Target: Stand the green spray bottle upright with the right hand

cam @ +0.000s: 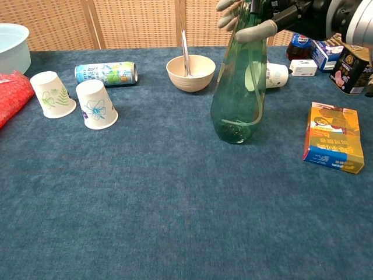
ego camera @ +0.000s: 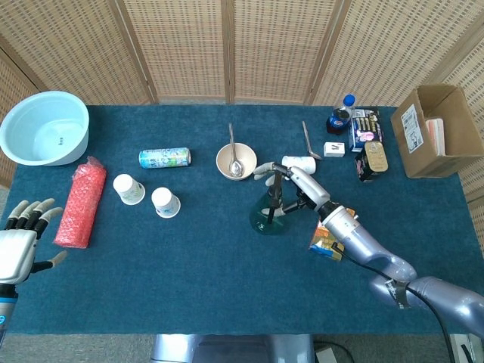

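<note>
The green spray bottle [ego camera: 268,218] [cam: 238,99] stands upright on the blue cloth, just right of the table's middle. My right hand [ego camera: 290,179] [cam: 256,17] is at its black sprayer top. The fingers [cam: 228,7] are spread and lifted off the far side, while the thumb [cam: 256,28] still lies across the neck. In the chest view the top of the bottle is cut off by the frame. At the near left edge my left hand [ego camera: 20,240] hangs over the table's edge with fingers apart, holding nothing.
A beige bowl [ego camera: 236,161] [cam: 190,73] with a spoon stands just behind-left of the bottle. A white paper cup lies behind it. An orange-blue box [cam: 332,137] lies to the right. Two paper cups [cam: 96,104], a can [cam: 106,73], a red roll [ego camera: 79,203], and a cardboard box [ego camera: 439,130] stand farther off.
</note>
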`<state>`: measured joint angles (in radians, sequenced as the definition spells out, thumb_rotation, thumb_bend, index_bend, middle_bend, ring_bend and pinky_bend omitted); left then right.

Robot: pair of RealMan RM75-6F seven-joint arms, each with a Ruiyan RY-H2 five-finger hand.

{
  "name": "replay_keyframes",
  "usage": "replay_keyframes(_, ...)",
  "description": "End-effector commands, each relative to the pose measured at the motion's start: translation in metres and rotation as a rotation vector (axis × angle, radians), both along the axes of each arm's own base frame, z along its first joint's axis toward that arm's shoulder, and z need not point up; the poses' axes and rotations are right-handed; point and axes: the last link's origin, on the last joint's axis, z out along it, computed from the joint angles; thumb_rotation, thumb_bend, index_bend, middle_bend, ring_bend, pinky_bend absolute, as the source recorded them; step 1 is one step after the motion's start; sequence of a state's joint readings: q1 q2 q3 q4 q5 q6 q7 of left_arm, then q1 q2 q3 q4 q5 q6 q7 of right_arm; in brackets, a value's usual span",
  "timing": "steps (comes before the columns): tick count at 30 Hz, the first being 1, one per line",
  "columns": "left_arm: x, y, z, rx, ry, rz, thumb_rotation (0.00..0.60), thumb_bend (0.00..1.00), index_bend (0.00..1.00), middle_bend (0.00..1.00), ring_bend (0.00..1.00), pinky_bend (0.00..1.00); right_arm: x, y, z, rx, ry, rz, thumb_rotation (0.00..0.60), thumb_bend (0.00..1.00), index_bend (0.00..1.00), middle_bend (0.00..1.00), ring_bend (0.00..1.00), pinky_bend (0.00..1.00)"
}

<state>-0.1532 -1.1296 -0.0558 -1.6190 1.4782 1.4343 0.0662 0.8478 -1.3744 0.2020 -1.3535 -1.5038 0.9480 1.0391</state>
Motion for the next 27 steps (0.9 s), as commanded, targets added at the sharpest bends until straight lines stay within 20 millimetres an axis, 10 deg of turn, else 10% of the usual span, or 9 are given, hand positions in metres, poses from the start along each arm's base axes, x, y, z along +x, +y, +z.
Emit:
replay_keyframes(1, 0.000, 0.000, 0.000, 0.000, 0.000, 0.000, 0.600, 0.12, 0.19, 0.14, 0.14, 0.04, 0.000, 0.000, 0.000, 0.002, -0.001, -0.001, 0.584, 0.11, 0.24, 0.33, 0.21, 0.29)
replay_keyframes(27, 0.006, 0.002, -0.002, -0.009, -0.002, -0.022, 0.600, 0.12, 0.19, 0.14, 0.14, 0.04, -0.019, 0.008, 0.015, -0.016, -0.009, -0.027, 0.500, 0.07, 0.20, 0.31, 0.16, 0.19)
